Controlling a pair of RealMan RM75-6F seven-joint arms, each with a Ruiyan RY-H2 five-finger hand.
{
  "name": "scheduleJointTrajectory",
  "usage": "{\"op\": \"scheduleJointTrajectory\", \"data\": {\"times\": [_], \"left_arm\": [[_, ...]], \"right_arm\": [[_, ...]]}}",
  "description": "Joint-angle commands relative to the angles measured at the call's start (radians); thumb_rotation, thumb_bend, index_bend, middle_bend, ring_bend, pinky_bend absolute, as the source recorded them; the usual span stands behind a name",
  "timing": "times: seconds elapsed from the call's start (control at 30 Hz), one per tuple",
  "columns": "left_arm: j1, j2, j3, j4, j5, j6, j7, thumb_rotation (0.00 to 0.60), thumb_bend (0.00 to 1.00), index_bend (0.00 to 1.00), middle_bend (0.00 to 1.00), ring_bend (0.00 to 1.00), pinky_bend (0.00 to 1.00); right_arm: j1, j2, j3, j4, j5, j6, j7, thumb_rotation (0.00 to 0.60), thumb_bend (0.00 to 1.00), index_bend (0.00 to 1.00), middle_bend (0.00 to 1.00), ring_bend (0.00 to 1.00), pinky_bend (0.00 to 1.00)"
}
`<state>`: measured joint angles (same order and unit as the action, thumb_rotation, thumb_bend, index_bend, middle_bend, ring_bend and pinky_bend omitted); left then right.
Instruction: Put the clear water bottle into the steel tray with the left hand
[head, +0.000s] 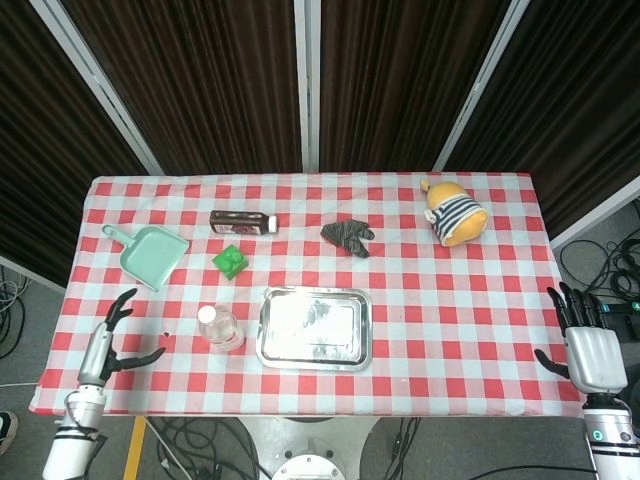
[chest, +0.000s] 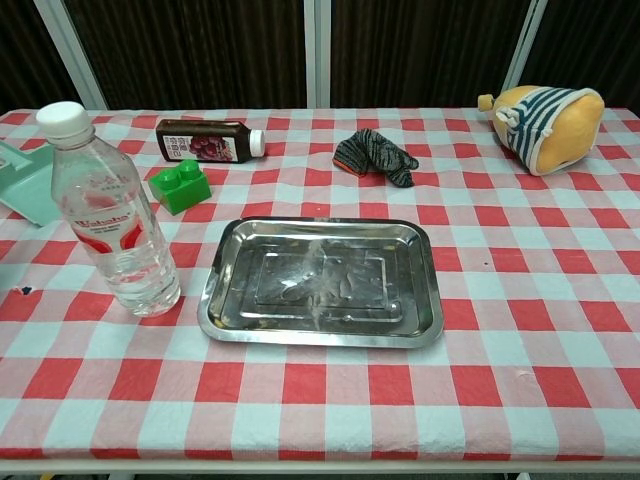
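While the clear water bottle stands upright on the bench just left of the steel tray, nothing of the task looks done. Over the near-left bench edge, left of the bottle and apart from it, the left hand is spread and empty. Reaching, gripping and placing all remain.

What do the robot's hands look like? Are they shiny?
Both are silver-grey metal-looking hands with thin black fingers. The left hand sits on a white wrist. The right hand has a broad silver back and a white wrist with a small green ring mark.
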<state>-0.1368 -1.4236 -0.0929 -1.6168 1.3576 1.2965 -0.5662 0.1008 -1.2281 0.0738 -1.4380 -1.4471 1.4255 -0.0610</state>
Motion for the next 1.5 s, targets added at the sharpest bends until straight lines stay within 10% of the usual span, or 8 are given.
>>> {"op": "scheduleJointTrajectory", "data": {"times": [0.03, 0.73, 1.5], "left_arm": [[-0.015, -0.039, -0.016, 0.008, -0.007, -0.005, 0.001, 0.600, 0.00, 0.14, 0.17, 0.05, 0.17], [-0.034, -0.100, 0.024, -0.094, 0.044, -0.015, 0.028, 0.600, 0.00, 0.14, 0.17, 0.05, 0.17], [-0.163, -0.295, -0.124, 0.018, -0.076, -0.086, 0.137, 0.600, 0.08, 0.31, 0.38, 0.20, 0.27]], "right_arm": [[0.001, 0.000, 0.001, 0.000, 0.003, -0.003, 0.000, 0.600, 0.10, 0.00, 0.00, 0.00, 0.00], [0.002, 0.003, 0.005, 0.003, 0.019, -0.015, 0.009, 0.600, 0.10, 0.00, 0.00, 0.00, 0.00], [0.001, 0.015, 0.009, 0.002, 0.029, -0.021, 0.032, 0.600, 0.10, 0.00, 0.00, 0.00, 0.00]]}}
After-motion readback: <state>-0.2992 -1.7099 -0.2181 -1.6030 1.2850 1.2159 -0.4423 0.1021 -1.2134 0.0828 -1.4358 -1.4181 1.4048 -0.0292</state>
